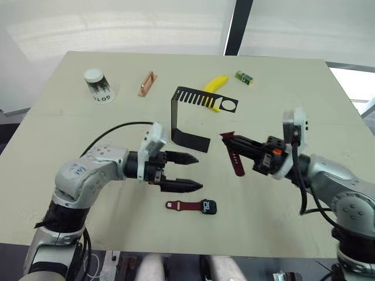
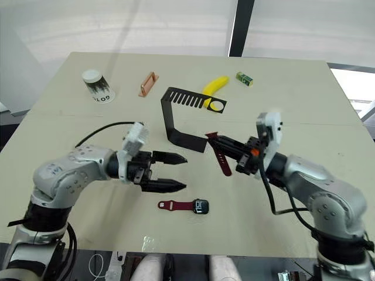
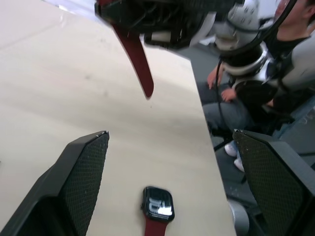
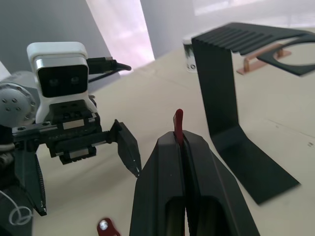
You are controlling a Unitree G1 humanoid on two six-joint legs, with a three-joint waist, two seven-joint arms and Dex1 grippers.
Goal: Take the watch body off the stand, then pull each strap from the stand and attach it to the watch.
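- Nearest the camera lies the small dark rounded-square watch body (image 1: 208, 206), already off its holder and flat on the pale beige table (image 1: 281, 105), with one maroon flat strap (image 1: 182, 205) joined to its side.
- Just below the left fingertips: this half-built watch sits a little beyond and under the lower finger, not touched by it.
- Left gripper (image 1: 193, 172), black two-fingered, hovers over the table with its fingers spread wide and nothing between them; the left wrist view shows both mesh-faced pads apart with the watch on the table between them.
- Ahead of the left fingertips stands the thin black sheet-metal stand (image 1: 186, 117), upright on its flat base, comb-slotted arm and ring hole on top; no strap hangs on it now.
- Right gripper (image 1: 229, 139), also black, has its fingers pressed together on the second maroon strap (image 1: 236, 161), pinching its upper end so the rest dangles down from the tips, clear of the table.
- That strap hangs between the two grippers, near the stand's base and above the watch.
- Progress, as I judge it: body removed, both straps pulled, one attached. Left to do: bring the held strap to the free side of the body and seat it, probably with the left gripper steadying the watch.
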